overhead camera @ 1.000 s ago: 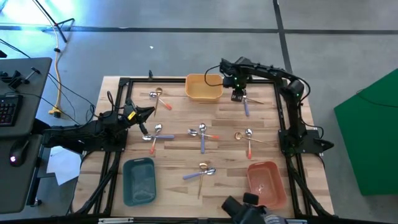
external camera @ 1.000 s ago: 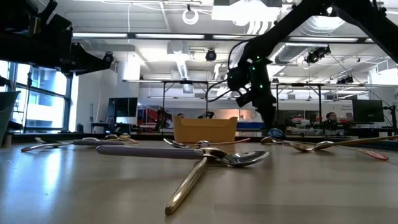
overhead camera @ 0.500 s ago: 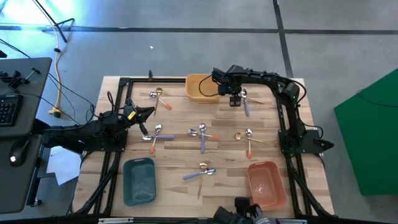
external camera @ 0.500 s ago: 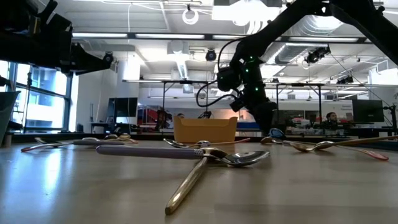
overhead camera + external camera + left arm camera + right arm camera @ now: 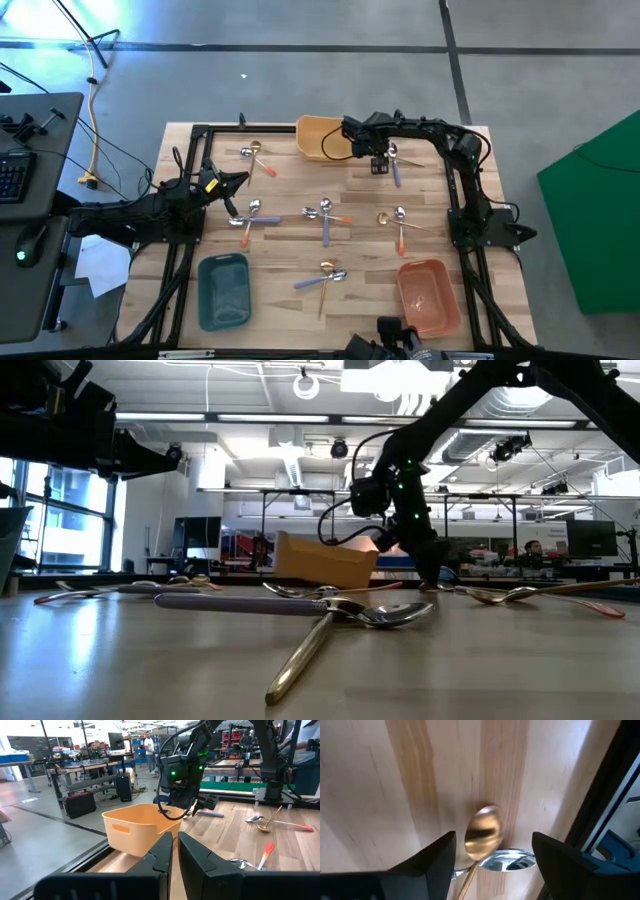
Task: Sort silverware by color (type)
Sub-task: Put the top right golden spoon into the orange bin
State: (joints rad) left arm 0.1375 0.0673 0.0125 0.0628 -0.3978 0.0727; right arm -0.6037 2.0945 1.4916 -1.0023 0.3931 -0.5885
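My right gripper hangs open, pointing steeply down over two spoons at the table's far right. Its fingers stand on either side of the gold spoon's bowl without touching it. A silver bowl lies just beside it, and its lavender handle runs toward the near edge. The orange tray sits tilted, its left end higher, with my right arm's wrist against its right end. My left gripper is shut and level at the table's left side.
More spoons lie crossed at the far left, the middle and the near middle. A teal tray stands near left and a pink tray near right. A black frame edges the table.
My right gripper has sunk lower, turning at the wrist, and now hangs over the gold and lavender spoons. The orange tray, level before, has been nudged left and now sits tilted.
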